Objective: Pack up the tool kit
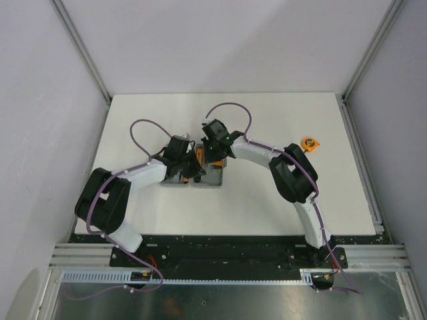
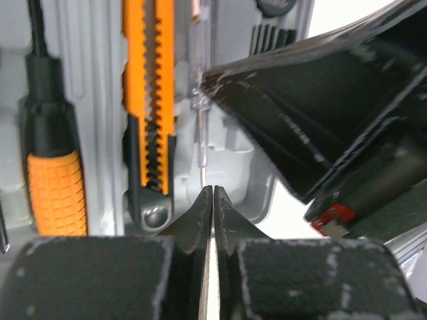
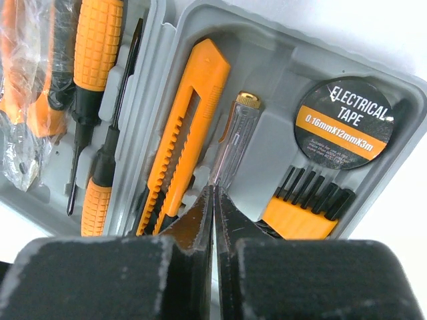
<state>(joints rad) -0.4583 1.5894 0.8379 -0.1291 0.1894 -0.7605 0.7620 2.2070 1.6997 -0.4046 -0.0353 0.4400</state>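
The grey tool case (image 1: 212, 179) is lying open near the middle of the desk (image 1: 280, 200), with both arms reaching over it. The left gripper (image 2: 212, 199) is hovering over the case with its fingers pressed together, just beside the orange utility knife (image 3: 181, 133). The right gripper (image 3: 213, 200) is closed tight as well. Its tips are sitting at the clear tester screwdriver (image 3: 232, 137), which is lying in the case between the knife and the electrical tape roll (image 3: 343, 117). The orange tape measure (image 1: 309, 143) is sitting well apart, near the desk's right edge toward the far corner.
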